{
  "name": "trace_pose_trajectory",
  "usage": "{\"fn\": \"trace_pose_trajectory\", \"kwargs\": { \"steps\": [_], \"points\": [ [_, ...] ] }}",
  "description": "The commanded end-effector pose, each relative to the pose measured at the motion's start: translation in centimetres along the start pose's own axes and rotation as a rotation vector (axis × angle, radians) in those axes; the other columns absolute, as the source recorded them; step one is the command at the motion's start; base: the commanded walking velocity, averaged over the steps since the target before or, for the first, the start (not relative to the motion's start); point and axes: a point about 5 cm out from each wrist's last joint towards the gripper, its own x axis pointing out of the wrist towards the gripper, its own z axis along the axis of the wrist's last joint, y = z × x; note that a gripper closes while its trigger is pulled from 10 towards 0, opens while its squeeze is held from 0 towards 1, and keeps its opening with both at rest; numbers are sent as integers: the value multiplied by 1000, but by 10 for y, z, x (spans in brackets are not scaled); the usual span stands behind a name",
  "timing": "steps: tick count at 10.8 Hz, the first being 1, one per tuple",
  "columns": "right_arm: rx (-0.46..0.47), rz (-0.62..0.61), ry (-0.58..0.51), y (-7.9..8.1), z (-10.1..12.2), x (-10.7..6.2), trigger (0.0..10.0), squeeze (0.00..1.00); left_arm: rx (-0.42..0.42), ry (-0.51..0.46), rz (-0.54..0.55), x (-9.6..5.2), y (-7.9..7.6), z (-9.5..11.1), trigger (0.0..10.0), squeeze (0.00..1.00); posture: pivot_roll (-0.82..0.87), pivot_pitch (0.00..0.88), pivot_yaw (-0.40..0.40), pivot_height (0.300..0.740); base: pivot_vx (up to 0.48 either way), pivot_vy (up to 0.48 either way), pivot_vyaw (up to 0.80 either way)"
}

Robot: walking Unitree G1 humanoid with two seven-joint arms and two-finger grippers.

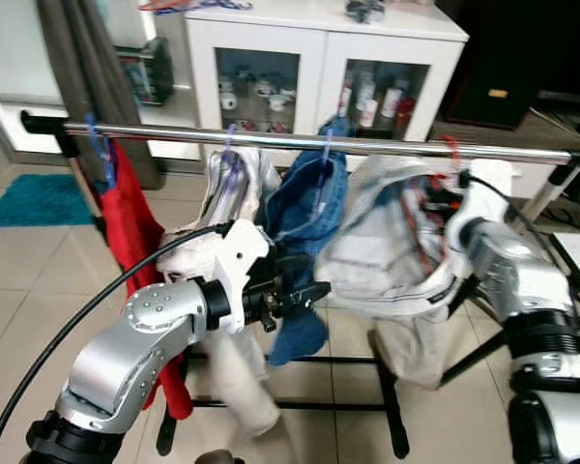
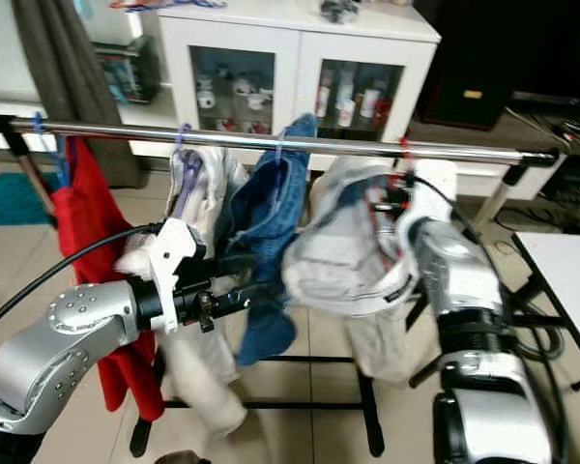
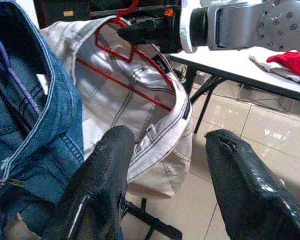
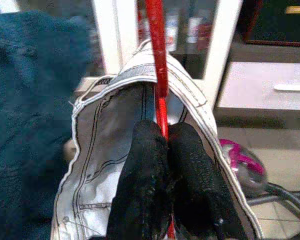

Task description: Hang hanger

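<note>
A white cabinet with glass doors [image 1: 319, 72] stands at the top middle of the frame, on a pale tiled floor [image 1: 29, 280] with a teal rug [image 1: 39, 198] at the far left. In front of it a shiny metal clothes rail [image 1: 300, 142] runs from side to side across the upper part of the picture. A red cloth [image 1: 130, 227] hangs at the left end of the rail. Next to it hang cream trousers [image 1: 237, 193], and then blue denim jeans [image 1: 304, 208] in the middle. To the right of the middle are pale grey jeans [image 1: 387, 246] on a thin red wire hanger [image 3: 135, 65]. The hanger's top sits just by the rail, but I cannot tell if it is hooked on. The right gripper [image 4: 167, 145] is up near the rail at the right side, and its two black fingers are squeezed tight on the red wire, inside the waist of the pale grey jeans. The left gripper [image 3: 165, 180] is in the lower middle, by the blue denim jeans, with its fingers wide apart and nothing between them. A white table [image 2: 570, 275] shows at the right edge.
</note>
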Motion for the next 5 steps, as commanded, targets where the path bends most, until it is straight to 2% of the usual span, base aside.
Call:
{"fn": "trace_pose_trajectory", "kwargs": {
  "steps": [1, 2, 3, 5],
  "points": [
    [21, -71, 57, -22, -12, -3, 10000, 0, 22, 5, -10, 3, 1, 2, 10000, 0, -9, 0, -39, 740, 0, 0, 0],
    [19, -95, 48, -31, -8, -4, 10000, 0, 26, 6, -16, 3, 1, 2, 10000, 0, -9, 0, -39, 740, 0, 0, 0],
    [24, -142, 31, -48, -1, -6, 10000, 0, 31, 6, -21, 4, 2, 3, 10000, 0, -21, 0, -23, 740, 0, 0, 0],
    [21, -174, 37, -68, -1, -12, 10000, 0, 35, 5, -28, 5, 2, 3, 10000, 0, -20, 0, -24, 740, 0, 0, 0]
  ]
}}
